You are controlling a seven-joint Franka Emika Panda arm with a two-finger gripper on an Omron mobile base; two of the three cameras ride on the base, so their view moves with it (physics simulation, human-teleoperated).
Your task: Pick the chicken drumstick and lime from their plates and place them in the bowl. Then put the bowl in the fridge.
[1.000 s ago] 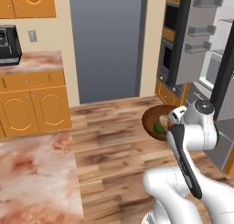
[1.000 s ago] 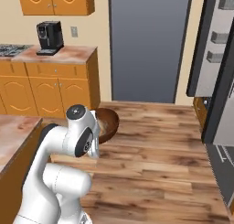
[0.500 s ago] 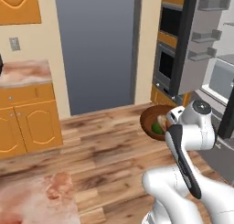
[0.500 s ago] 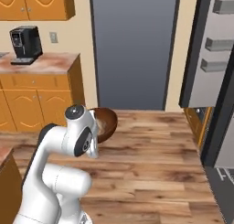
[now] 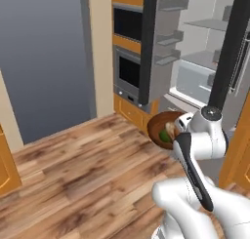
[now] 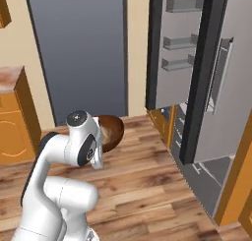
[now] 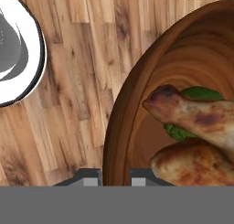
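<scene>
Clamping the rim of the round dark brown bowl [image 7: 137, 122], the two-finger gripper [image 7: 114, 175] has its jaws drawn together on the wood. Inside lie one lumpy brown-and-tan chicken drumstick [image 7: 196, 141] and one dark-green lime [image 7: 192, 113], half hidden beneath it. One tall grey stainless-steel fridge [image 6: 197, 73] stands open ahead and to the robot's right, its white shelves facing the bowl, still apart.

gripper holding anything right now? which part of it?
Yes: the gripper is shut on the bowl, pinching its rim, one fingertip outside the wall and one inside. The chicken drumstick and lime ride inside the bowl.
</scene>
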